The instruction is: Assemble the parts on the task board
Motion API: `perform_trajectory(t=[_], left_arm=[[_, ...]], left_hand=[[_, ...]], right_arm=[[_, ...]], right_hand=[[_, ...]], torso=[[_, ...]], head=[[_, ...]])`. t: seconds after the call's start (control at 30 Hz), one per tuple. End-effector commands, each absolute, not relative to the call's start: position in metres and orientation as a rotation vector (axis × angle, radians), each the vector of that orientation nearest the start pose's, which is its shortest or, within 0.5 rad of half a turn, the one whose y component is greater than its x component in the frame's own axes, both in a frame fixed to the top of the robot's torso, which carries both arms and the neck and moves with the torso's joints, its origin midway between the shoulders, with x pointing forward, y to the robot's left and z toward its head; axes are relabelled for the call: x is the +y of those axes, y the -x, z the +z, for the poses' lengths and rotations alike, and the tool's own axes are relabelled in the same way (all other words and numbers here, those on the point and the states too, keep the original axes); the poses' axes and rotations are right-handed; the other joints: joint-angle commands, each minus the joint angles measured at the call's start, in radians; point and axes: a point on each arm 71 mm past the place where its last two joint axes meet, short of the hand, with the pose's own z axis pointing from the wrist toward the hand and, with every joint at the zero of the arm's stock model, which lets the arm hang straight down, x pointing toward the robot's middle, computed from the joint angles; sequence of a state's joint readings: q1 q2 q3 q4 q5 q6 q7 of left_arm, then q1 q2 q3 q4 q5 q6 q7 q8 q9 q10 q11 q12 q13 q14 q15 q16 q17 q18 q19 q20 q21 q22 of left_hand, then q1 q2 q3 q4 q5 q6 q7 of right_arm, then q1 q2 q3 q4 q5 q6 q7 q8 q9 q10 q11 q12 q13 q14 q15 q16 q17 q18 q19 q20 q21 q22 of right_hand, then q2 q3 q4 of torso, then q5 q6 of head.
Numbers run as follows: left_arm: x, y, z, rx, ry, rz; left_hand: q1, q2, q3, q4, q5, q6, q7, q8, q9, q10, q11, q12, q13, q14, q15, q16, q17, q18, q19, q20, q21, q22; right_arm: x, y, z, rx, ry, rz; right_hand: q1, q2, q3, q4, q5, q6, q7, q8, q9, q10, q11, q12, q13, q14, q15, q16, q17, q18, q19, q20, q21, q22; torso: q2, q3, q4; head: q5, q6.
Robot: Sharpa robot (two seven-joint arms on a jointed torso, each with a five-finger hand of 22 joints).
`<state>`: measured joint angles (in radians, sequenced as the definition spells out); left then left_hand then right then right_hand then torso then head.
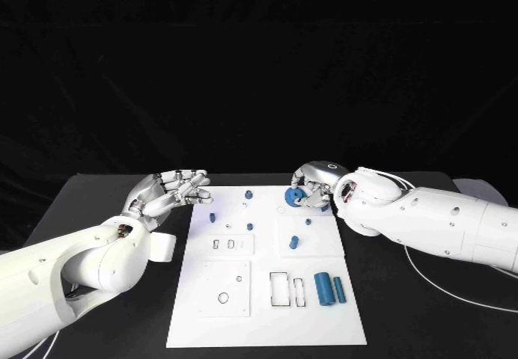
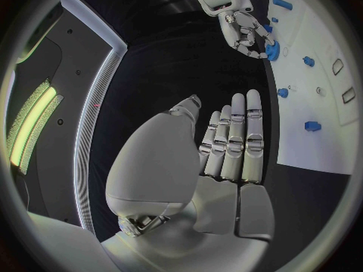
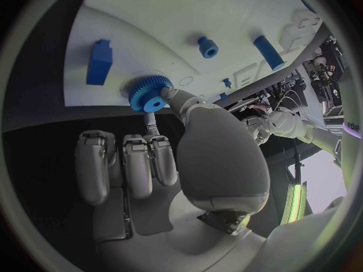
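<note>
While the right hand point(image 1: 315, 187) pinches the blue gear point(image 1: 293, 196) at the far edge of the task board point(image 1: 266, 329), the left hand point(image 1: 171, 193) hovers beside the board's left edge, fingers apart, holding nothing; two blue cylinders point(image 1: 329, 288) lie on the board's near right part.
</note>
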<state>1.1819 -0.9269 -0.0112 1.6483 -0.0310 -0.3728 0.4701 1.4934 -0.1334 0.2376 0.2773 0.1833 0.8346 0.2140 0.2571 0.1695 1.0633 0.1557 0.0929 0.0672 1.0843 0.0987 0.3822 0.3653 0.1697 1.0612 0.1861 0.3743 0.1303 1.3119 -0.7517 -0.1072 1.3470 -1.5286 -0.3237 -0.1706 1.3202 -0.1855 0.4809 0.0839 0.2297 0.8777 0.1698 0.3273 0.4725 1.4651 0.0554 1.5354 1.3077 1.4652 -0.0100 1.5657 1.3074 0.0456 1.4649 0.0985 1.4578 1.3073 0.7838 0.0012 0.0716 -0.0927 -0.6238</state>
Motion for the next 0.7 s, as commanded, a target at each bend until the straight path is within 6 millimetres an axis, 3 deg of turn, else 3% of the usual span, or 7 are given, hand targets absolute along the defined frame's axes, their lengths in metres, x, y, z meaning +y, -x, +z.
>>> perform_trajectory(t=[0.03, 0.33, 0.57, 0.7], left_arm=[[0.216, -0.467, -0.159, 1.325, 1.048, -1.599], [0.215, -0.468, -0.16, 1.327, 1.048, -1.601], [0.213, -0.467, -0.16, 1.33, 1.047, -1.606], [0.212, -0.467, -0.16, 1.331, 1.047, -1.608]], left_hand=[[-0.003, 0.002, 0.004, 0.002, -0.004, -0.003, 0.007, -0.005, -0.001, -0.004, 0.004, -0.007, 0.001, -0.006, -0.001, 0.0, 0.001, 0.012, -0.006, 0.003, 0.0, -0.001], [-0.003, 0.002, 0.005, 0.002, -0.004, -0.003, 0.007, -0.006, -0.001, -0.004, 0.004, -0.007, 0.001, -0.006, -0.001, 0.0, 0.002, 0.012, -0.006, 0.003, 0.0, -0.001], [-0.003, 0.002, 0.005, 0.002, -0.004, -0.003, 0.007, -0.006, -0.001, -0.004, 0.004, -0.007, 0.001, -0.006, -0.001, 0.0, 0.002, 0.012, -0.006, 0.003, 0.0, -0.001], [-0.003, 0.002, 0.005, 0.002, -0.004, -0.003, 0.007, -0.006, -0.001, -0.004, 0.004, -0.007, 0.001, -0.006, -0.001, 0.0, 0.002, 0.012, -0.006, 0.003, 0.0, -0.001]], right_arm=[[-0.2, -0.524, -0.152, 1.483, 0.249, 0.459], [-0.162, -0.503, -0.142, 1.413, 0.35, 0.529], [-0.13, -0.502, -0.142, 1.39, 0.397, 0.551], [-0.116, -0.504, -0.147, 1.394, 0.413, 0.56]], right_hand=[[-0.014, 0.008, 0.007, 0.002, -0.008, 0.051, -0.041, 0.012, 0.007, 0.077, -0.007, 0.002, 0.227, 0.105, -0.009, 0.004, 0.258, -0.01, 0.021, -0.009, 0.006, 0.12], [-0.02, 0.007, 0.009, 0.003, -0.011, 0.051, -0.042, 0.01, 0.007, 0.077, -0.008, 0.003, 0.228, 0.105, -0.01, 0.004, 0.259, -0.011, 0.024, -0.01, 0.009, 0.124], [-0.022, 0.008, 0.012, 0.003, -0.013, 0.051, -0.042, 0.009, 0.006, 0.077, -0.008, 0.002, 0.227, 0.105, -0.01, 0.004, 0.26, -0.012, 0.025, -0.011, 0.011, 0.127], [-0.024, 0.008, 0.013, 0.004, -0.014, 0.051, -0.042, 0.008, 0.006, 0.077, -0.008, 0.002, 0.227, 0.105, -0.01, 0.004, 0.261, -0.012, 0.025, -0.011, 0.011, 0.127]], torso=[[-0.001, 0.0005, 0.0016], [0.0, 0.0004, -0.0004], [0.0, -0.0023, 0.0029], [0.001, -0.0014, 0.0035]], head=[[0.001, 0.001], [0.012, 0.002], [0.014, 0.002], [0.013, 0.002]])
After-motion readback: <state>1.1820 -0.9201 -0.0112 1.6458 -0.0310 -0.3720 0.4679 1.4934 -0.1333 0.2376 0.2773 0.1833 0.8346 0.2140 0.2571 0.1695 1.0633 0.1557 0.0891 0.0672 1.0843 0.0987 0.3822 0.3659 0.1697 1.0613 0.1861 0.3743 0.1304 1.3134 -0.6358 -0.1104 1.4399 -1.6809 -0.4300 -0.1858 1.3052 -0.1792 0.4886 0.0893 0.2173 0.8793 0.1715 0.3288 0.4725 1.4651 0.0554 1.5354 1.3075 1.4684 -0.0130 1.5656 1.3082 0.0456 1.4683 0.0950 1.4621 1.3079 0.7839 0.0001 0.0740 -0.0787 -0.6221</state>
